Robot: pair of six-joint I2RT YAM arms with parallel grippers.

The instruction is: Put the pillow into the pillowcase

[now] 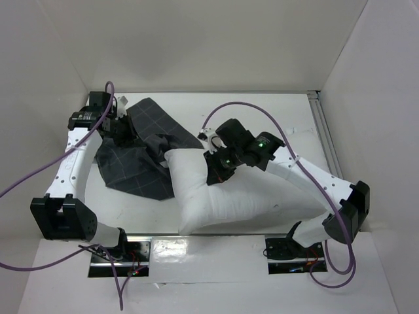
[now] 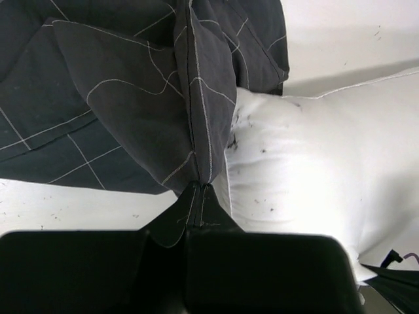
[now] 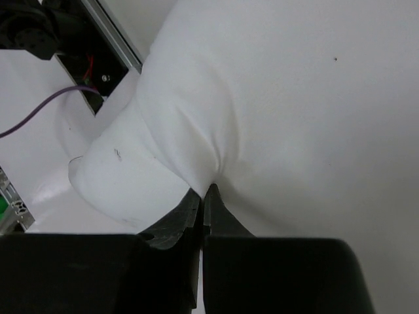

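Note:
The white pillow point(image 1: 236, 196) lies on the table in front of the right arm, its far left corner touching the pillowcase. The dark grey gridded pillowcase point(image 1: 137, 163) lies crumpled at the left. My left gripper point(image 1: 126, 134) is shut on a fold of the pillowcase point(image 2: 196, 98) and holds its edge up beside the pillow's corner point(image 2: 314, 163). My right gripper point(image 1: 216, 171) is shut on a pinch of the pillow's fabric point(image 3: 262, 98) near its far left end. The pillow's tag is hidden.
White walls enclose the table on three sides. A metal rail point(image 1: 324, 131) runs along the right edge. The arm bases point(image 1: 288, 252) and purple cables point(image 1: 236, 108) sit at the near edge.

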